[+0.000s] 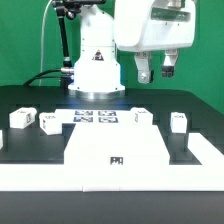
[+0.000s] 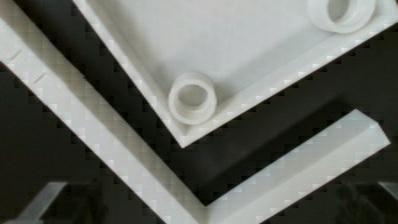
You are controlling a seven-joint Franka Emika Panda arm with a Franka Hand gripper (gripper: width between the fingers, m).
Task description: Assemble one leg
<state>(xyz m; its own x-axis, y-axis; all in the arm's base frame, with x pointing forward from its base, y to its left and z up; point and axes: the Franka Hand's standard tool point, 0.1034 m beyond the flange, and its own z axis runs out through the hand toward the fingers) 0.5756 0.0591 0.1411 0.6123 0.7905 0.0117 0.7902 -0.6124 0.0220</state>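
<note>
Leg [image 1: 141, 116]: sat loose on the dark worktop [image 1: 30, 140], just behind the panel [image 1: 115, 150] at its far corner toward the exterior view's right, tag showing. Had a second leg [image 1: 178, 120] further to that side and two more, third leg [image 1: 50, 122] and fourth leg [image 1: 20, 118], beyond the marker board [image 1: 97, 117] toward the exterior view's left. Jaws: hung well above the first two, parted wide, gripped nothing. Robot base [image 1: 97, 65]: stood behind the marker board. Wrist view: caught a panel corner with a round socket [image 2: 191, 98].
</note>
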